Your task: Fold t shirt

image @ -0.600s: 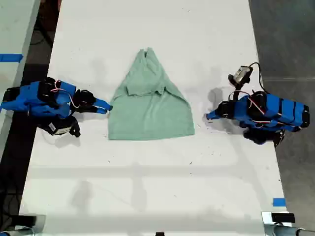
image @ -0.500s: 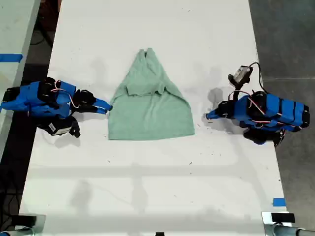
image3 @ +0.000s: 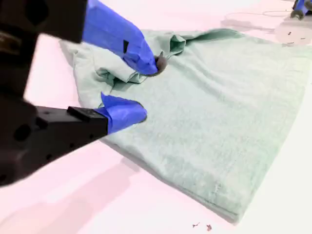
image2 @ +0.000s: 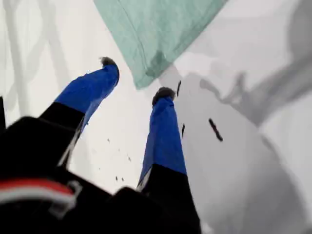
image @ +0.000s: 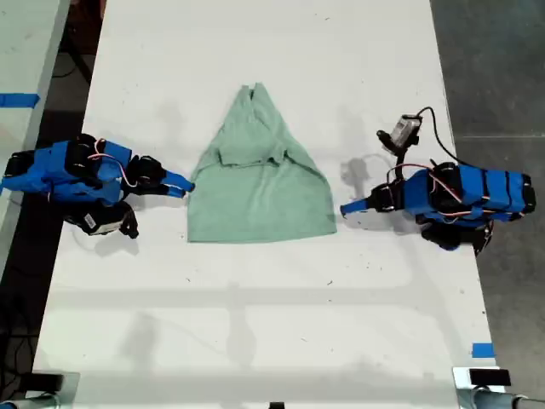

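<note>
- T shirt [image: 260, 181] lies mid-table [image: 255, 324], body still at full width; you have the bottom-to-top fold left.
- My first gripper [image2: 137, 83] waits at its corner, fingers apart, empty.
- My second gripper [image3: 146, 87] hovers at its edge, fingers apart, empty.

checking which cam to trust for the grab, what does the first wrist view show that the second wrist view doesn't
Only the first wrist view: my first hand, open, fingertips just short of one corner of the t shirt, plus dark specks on the table.
Only the second wrist view: my second hand, open at the shirt's side edge, and the folded-in sleeve flap.
Both: the mint shirt lying on the white table.
</note>
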